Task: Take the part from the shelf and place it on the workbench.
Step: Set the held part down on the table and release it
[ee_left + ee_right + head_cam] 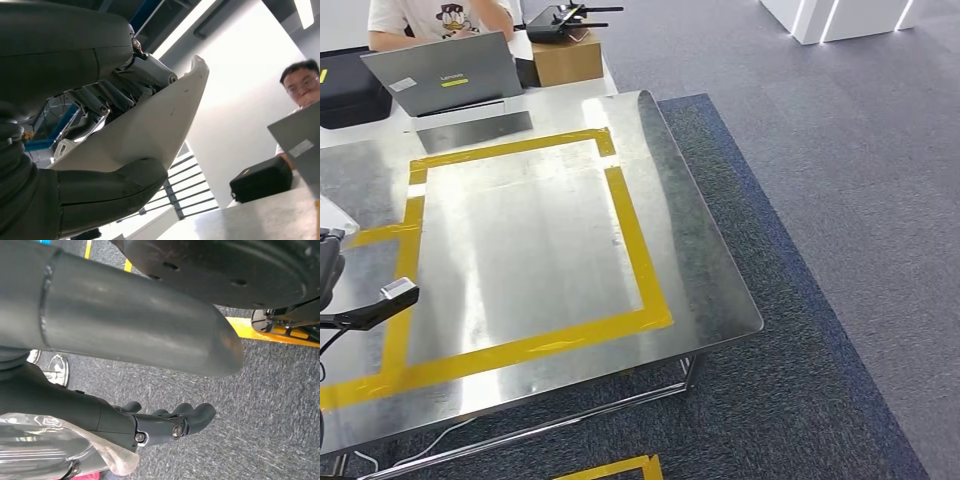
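The part [151, 125] is a white curved shell. My left hand [75, 65] grips it between the thick thumb underneath and the dark fingers [151, 70] on top. In the head view, that left hand [331, 270] hovers over the left edge of the shiny metal workbench [697, 250], with a sliver of the white part [333, 214] above it. A square of yellow tape [637, 250] marks the benchtop just right of the hand. My right hand [162, 425] hangs over grey carpet, its fingers stretched out and holding nothing.
A person [441, 18] sits behind a grey laptop [444, 72] at the bench's far side. A black case [346, 85] lies to the laptop's left, and a cardboard box [567, 58] with a controller on top to its right. Carpet [848, 200] borders the bench's right side.
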Motion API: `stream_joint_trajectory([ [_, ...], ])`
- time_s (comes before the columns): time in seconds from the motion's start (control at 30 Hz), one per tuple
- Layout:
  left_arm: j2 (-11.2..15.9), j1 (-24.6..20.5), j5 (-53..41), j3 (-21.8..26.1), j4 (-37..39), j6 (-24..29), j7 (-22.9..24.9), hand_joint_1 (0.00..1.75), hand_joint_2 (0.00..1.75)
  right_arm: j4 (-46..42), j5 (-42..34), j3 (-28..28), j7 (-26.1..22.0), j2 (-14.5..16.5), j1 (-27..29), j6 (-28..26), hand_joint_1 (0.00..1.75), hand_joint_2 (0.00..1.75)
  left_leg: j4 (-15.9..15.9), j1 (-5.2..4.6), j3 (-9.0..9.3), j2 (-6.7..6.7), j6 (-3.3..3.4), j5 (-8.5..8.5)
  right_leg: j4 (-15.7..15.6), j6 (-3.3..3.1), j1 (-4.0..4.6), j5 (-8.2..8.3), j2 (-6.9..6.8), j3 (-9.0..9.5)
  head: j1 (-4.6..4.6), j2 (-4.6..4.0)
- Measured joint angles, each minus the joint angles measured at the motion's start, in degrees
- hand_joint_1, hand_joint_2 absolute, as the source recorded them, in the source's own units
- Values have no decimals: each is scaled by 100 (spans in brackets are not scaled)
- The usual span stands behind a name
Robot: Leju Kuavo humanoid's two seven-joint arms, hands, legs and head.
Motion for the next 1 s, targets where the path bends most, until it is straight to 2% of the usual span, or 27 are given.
stream_joint_trajectory([
  [0.17, 80, -97, -61, -206, 232, -130, 80, 175, 175, 240, -10, 8, -43, 107, -28, 42, 0, 0, 0, -1, -1, 0, 1, -1, -1, 0, 0, -1, 0, 0, 1, 0],
  [0.33, 67, -134, -108, -390, 428, -29, 66, 175, 175, 355, -10, 21, -80, 150, -46, 54, 0, 0, 1, -1, -1, 0, 5, -3, -3, 1, -1, -1, 0, 1, 1, 0],
  [0.83, -160, -183, 149, -669, 965, 376, -183, 175, 175, 685, 50, 81, -186, 283, -139, 202, 0, 0, 2, -1, -1, 1, 5, -4, -4, 1, -1, -1, 0, 2, 1, 0],
  [0.9, -194, -182, 149, -697, 1001, 405, -196, 87, 87, 731, 50, 87, -195, 306, -150, 213, 0, 0, 2, -1, -1, 1, 5, -4, -4, 1, -1, -1, -1, 3, 1, 0],
  [0.97, -226, -182, 157, -723, 1030, 449, -223, 0, 87, 784, 48, 89, -217, 326, -154, 240, 0, 0, 2, -1, -1, 1, 5, -4, -4, 1, -1, -1, -1, 3, 1, 0],
  [1.0, -241, -182, 162, -733, 1042, 481, -243, 0, 131, 814, 43, 89, -233, 337, -155, 257, 0, 0, 2, -1, -1, 1, 5, -4, -4, 1, -1, -1, -1, 3, 1, 0],
])
